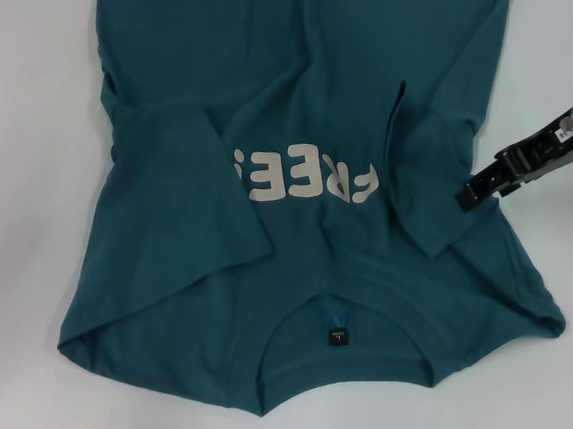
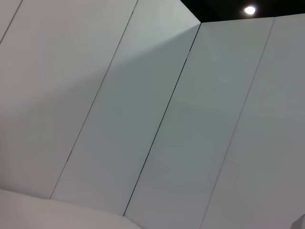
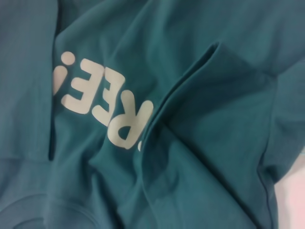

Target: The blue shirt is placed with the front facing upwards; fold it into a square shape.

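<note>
The right gripper (image 1: 469, 197) hovered at the blue shirt's (image 1: 306, 106) right edge, its fingers apart. Just beside its tip, a folded-in sleeve (image 1: 420, 176) partly covered the off-white letters (image 1: 304, 181). Beyond, the shirt lay front up on the white table (image 1: 17, 201), collar and black neck tag (image 1: 337, 334) nearest the robot. The left gripper was out of sight

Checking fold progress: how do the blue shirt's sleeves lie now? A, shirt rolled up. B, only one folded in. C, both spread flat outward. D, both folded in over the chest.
D: on the blue shirt, both sleeves lie folded inward, partly covering the off-white letters.
</note>
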You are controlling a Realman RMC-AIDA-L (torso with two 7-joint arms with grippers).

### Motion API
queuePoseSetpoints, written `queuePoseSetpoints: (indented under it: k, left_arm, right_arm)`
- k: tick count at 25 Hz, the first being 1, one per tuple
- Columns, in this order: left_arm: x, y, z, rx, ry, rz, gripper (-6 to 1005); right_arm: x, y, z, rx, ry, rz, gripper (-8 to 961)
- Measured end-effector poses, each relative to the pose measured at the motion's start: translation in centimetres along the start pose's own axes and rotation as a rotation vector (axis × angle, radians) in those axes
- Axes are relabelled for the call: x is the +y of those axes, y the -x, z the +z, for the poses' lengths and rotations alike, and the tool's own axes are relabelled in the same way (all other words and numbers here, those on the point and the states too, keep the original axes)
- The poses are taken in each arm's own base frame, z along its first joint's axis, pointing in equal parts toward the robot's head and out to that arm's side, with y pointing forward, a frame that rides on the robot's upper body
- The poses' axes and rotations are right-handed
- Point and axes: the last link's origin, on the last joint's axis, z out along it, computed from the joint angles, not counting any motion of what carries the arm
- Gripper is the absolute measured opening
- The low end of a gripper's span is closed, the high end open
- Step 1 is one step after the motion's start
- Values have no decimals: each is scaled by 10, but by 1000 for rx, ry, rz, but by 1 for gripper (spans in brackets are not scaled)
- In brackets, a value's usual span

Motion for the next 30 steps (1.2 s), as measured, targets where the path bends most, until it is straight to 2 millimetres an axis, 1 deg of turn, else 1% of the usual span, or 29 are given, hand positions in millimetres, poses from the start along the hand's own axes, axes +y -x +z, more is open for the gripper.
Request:
queuePoseSetpoints:
  k: [6,20,25,30]
  left_arm:
    - [0,1,-1,0,-2,-2,721]
    - [0,1,-1,0,-4,-3,720]
    - [0,1,-1,0,-5,-1,720]
    - [0,1,-1,-1,-6,-1,720]
  right_arm:
    - [-3,-3,2,7,-15,2,682]
    - [4,-4,9,25,6,-20,682]
    - [6,-8,11,43,29,-12,682]
    - [6,-15,7,72,57,5,682]
